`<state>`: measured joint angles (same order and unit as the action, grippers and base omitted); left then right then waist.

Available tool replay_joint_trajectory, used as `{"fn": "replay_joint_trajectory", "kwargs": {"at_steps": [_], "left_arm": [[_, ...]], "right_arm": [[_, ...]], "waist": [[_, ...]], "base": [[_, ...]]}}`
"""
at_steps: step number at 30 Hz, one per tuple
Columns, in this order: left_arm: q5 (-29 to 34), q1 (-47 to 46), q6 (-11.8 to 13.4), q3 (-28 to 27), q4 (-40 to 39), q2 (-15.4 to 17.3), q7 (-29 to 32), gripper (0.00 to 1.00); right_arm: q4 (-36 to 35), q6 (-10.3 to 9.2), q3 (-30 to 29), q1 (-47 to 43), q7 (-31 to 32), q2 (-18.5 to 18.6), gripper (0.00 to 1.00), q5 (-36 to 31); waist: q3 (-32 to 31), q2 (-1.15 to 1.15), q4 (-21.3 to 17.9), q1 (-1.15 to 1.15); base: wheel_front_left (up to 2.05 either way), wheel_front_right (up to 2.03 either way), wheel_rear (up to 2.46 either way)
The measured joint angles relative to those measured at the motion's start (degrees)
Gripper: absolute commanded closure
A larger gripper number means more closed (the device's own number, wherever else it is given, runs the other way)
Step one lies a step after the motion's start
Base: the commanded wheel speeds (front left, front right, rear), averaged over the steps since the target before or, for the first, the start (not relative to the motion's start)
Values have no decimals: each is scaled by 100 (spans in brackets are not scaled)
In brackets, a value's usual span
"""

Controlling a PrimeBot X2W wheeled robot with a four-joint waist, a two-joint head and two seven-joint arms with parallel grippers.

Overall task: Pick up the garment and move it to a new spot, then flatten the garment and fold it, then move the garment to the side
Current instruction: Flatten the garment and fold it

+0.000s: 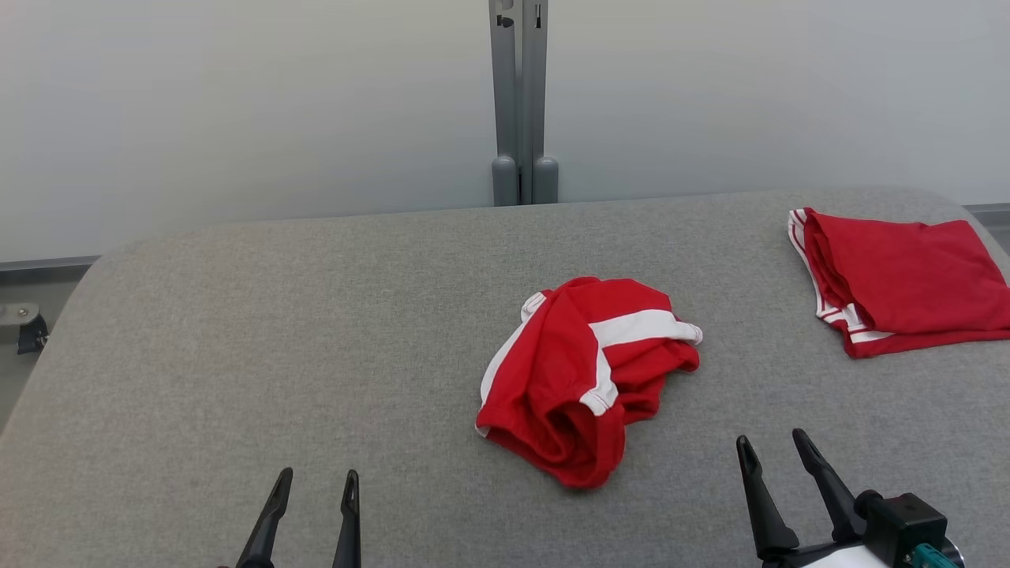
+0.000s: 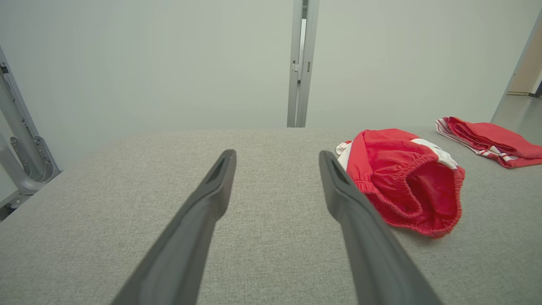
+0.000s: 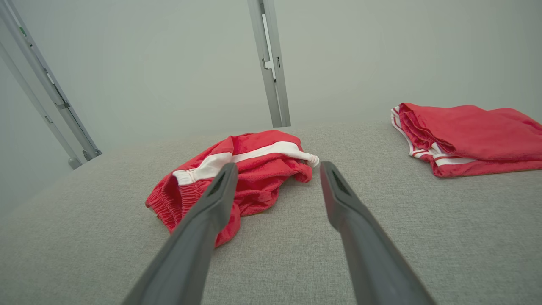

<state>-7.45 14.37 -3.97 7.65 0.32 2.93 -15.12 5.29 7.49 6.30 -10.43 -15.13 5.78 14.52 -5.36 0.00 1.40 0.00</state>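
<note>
A crumpled red garment (image 1: 588, 375) with white stripes lies in a heap near the middle of the grey table (image 1: 237, 355). The left wrist view has the garment (image 2: 402, 178) to the right of the fingers, its elastic waistband facing the camera. In the right wrist view the garment (image 3: 254, 169) lies just beyond the left finger. My left gripper (image 1: 316, 477) stands open near the front edge, well left of the heap. My right gripper (image 1: 772, 442) is open too, a little right of and nearer than the heap. Neither touches the cloth.
A second red garment (image 1: 907, 276) with white stripes lies folded at the table's back right, also seen as the folded garment (image 3: 465, 135) in the right wrist view. A grey metal post (image 1: 521, 102) rises behind the table's far edge against a pale wall.
</note>
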Motion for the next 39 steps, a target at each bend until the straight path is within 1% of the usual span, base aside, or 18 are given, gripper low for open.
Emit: {"fn": "replay_joint_trajectory", "kwargs": {"at_steps": [12,39], "left_arm": [[0,-8,70,67,51,-1,0,0],[109,-31,53,172,258,-1,-1,0]], "right_arm": [[8,0,8,18,0,-8,0,0],[67,0,66,21,0,-38,0,45]], "waist": [[-14,0,-25,0],[-70,0,7,0]], "base": [[0,0,0],[0,0,0]]}}
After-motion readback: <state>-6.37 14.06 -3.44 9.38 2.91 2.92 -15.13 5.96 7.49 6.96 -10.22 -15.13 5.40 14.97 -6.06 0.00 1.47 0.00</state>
